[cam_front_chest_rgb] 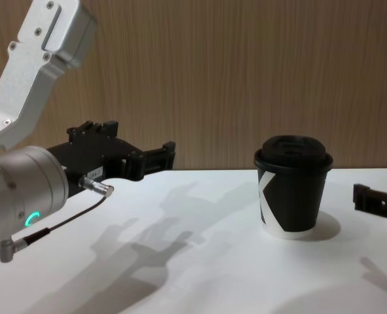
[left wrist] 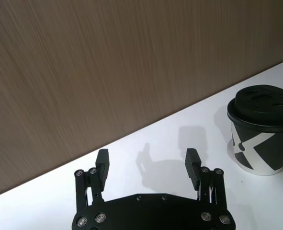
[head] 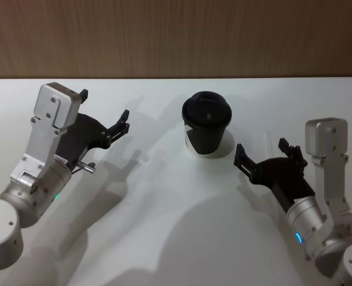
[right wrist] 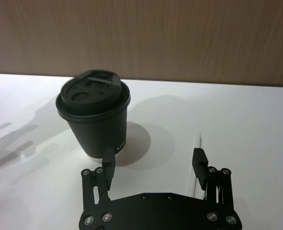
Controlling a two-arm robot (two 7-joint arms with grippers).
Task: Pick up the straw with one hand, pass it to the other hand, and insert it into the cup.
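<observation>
The straw [right wrist: 198, 141] is seen lying flat on the white table [head: 164, 238], right of the cup [head: 206, 124]. It is thin and pale, so it is hard to make out, and part of it is hidden by a finger of the right gripper [head: 262, 148]. That gripper is held wide open and nothing is gripped. The left gripper [head: 104, 106] is wide open and empty too, well apart from the cup. A wooden wall [head: 176, 36] is seen behind.

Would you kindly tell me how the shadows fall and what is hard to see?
Head view: the left gripper and the right gripper cast doubled shadows on the table; the white straw barely stands out. Right wrist view: the cup throws its shadow to the straw's side.
</observation>
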